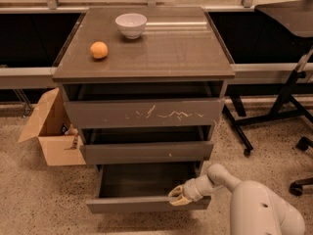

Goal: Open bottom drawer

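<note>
The bottom drawer (142, 205) is the lowest of three in a dark grey-brown cabinet. It stands pulled out, and its dark inside (142, 180) shows from above. Its short front panel is almost unmarked. My gripper (177, 196) is at the top edge of that front panel, towards its right end, with the white arm (254, 204) reaching in from the lower right. The middle drawer (146, 152) has one white speck. The top drawer (144, 113) has many white scratches.
An orange (99, 50) and a white bowl (130, 25) sit on the cabinet top (161, 48). An open cardboard box (51, 131) stands on the floor to the left. A chair base with castors (293, 116) stands to the right.
</note>
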Action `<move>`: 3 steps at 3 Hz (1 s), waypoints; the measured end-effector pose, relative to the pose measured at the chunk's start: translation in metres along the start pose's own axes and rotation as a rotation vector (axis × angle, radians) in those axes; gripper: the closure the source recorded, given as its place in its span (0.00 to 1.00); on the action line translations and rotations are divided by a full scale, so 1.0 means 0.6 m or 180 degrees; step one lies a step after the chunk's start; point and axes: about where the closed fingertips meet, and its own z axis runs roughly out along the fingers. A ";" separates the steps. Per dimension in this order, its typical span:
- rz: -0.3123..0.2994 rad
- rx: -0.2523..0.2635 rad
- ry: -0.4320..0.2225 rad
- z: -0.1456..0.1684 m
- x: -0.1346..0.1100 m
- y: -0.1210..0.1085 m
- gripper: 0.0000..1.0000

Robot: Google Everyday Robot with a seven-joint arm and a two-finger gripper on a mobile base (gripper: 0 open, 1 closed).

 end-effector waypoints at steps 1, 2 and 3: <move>-0.0010 -0.0050 -0.0014 -0.001 0.000 0.000 0.98; -0.0010 -0.0051 -0.0014 -0.001 0.000 0.000 0.73; -0.0010 -0.0051 -0.0014 -0.001 0.000 0.000 0.52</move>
